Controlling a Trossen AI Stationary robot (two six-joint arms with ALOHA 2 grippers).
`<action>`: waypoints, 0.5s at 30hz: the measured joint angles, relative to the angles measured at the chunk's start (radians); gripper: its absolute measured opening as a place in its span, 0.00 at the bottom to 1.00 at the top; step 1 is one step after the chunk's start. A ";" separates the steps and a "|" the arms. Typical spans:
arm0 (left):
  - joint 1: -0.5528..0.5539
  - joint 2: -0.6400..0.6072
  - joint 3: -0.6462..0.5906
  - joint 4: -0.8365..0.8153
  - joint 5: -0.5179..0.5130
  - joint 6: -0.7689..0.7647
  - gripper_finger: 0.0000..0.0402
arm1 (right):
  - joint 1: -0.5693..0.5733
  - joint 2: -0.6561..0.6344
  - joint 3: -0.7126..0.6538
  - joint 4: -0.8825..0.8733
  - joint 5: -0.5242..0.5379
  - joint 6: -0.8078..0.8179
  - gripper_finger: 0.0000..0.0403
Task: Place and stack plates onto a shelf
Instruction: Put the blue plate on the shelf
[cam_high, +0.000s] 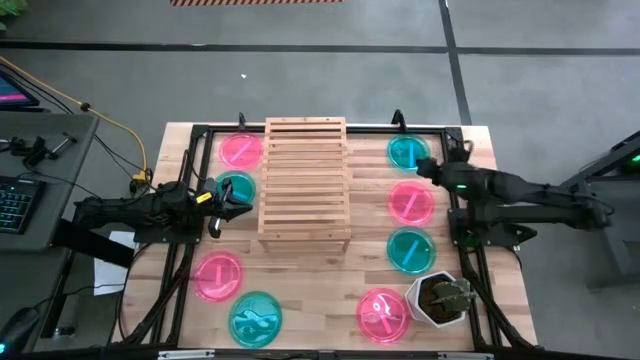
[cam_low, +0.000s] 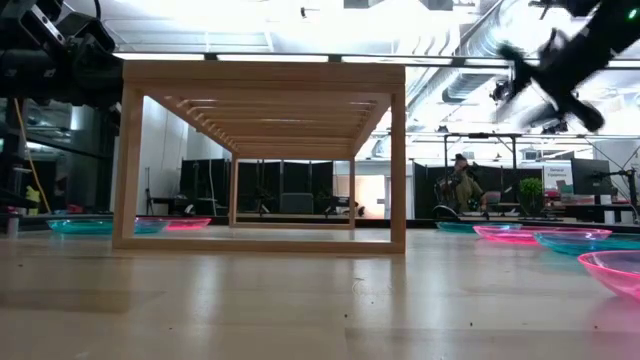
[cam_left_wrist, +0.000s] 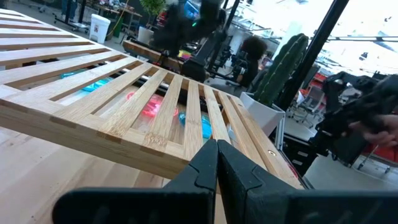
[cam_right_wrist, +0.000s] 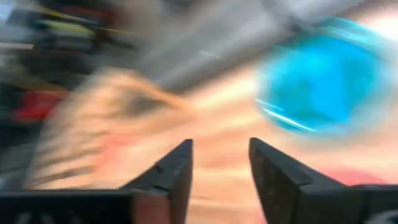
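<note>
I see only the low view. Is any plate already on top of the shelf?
Observer: No. In the high view the top of the shelf is bare; all eight plates lie on the table.
Operator: Does the left gripper hold something?
Observer: No. The left gripper is shut on nothing, beside the shelf.
Operator: And the right one?
Observer: The right gripper is open, near the far teal plate.

The shelf (cam_high: 305, 180) is pale, smooth slatted wood; the plates (cam_high: 410, 202) are glossy translucent plastic, pink and teal; the worktop (cam_high: 310, 300) is light wood with a faint sheen.
</note>
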 joint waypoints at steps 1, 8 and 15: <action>0.000 0.000 0.000 0.000 0.000 0.000 0.00 | -0.026 0.039 0.002 -0.077 -0.038 0.078 0.42; 0.000 0.000 0.000 0.000 0.000 0.000 0.00 | -0.206 0.209 -0.097 -0.002 -0.139 0.239 0.53; 0.000 0.000 0.000 0.000 0.000 0.000 0.00 | -0.420 0.330 -0.189 0.263 -0.220 0.226 0.50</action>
